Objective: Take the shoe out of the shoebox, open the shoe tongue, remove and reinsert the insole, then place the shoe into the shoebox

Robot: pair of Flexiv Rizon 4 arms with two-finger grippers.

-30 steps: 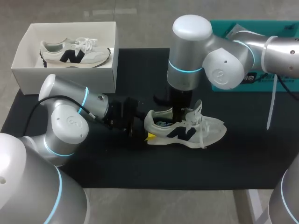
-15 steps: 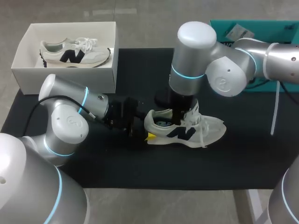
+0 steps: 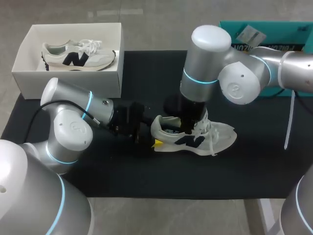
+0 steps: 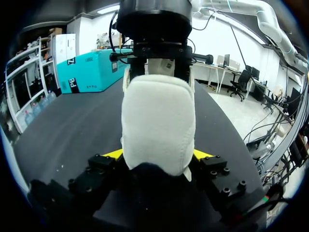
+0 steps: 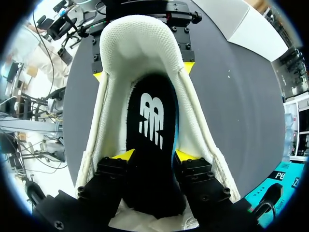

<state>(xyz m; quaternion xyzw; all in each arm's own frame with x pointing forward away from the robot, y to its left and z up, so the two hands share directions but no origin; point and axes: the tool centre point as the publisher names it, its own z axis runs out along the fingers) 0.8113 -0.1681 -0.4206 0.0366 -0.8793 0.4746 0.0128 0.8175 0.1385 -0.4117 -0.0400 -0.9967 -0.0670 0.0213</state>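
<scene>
Head view: a white mesh sneaker with a dark side logo lies on its sole on the black worktop, outside the open white cardboard shoebox and well apart from it, off its near right corner. The left hand pinches the padded heel from both sides. The right hand reaches down into the sneaker's opening, its yellow tips pressed on either edge of the black foam insole.

The insole looks thin, light and pliant. It will likely bend and drag against the lining, so it is best gripped near its middle, as here, with the heel clamp steadying the sneaker. The upper is soft and would fold under a hard squeeze. The firm heel counter is the surer hold for carrying.

A second, matching sneaker already fills most of the shoebox, leaving little room beside it. A teal carton stands far across the worktop from the shoebox, out of the way.
</scene>
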